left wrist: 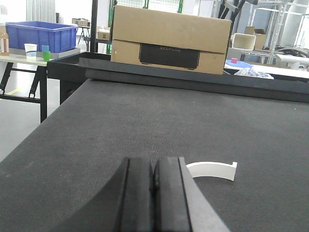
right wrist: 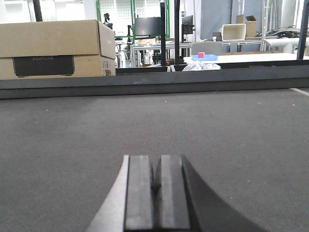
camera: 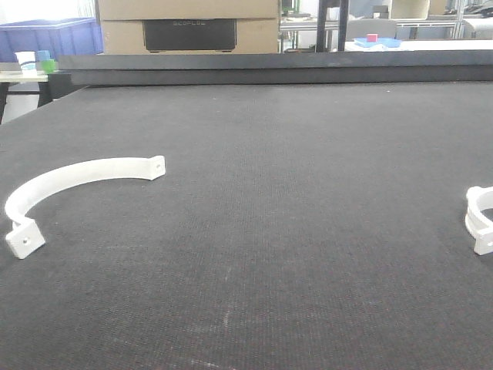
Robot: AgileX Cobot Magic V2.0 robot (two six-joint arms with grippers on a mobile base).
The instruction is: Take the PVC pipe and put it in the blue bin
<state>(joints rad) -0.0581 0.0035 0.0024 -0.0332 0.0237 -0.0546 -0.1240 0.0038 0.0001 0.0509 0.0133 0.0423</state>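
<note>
A white curved PVC pipe piece (camera: 73, 176) with holed end tabs lies on the black mat at the left. A second white piece (camera: 479, 220) is cut off by the right edge. In the left wrist view the left gripper (left wrist: 154, 160) is shut with nothing in it, low over the mat, and one end of the curved piece (left wrist: 212, 170) shows just to its right, apart from it. The right gripper (right wrist: 155, 158) is shut and empty over bare mat. The blue bin (camera: 46, 37) (left wrist: 41, 35) stands on a separate table at the far left. Neither gripper shows in the front view.
A raised black rim (camera: 269, 69) closes the far edge of the mat. Behind it stands a cardboard box (camera: 189, 23) (left wrist: 169, 38) (right wrist: 53, 48). Cups (left wrist: 37, 50) sit in front of the bin. A gap with floor separates the mat table from the bin's table.
</note>
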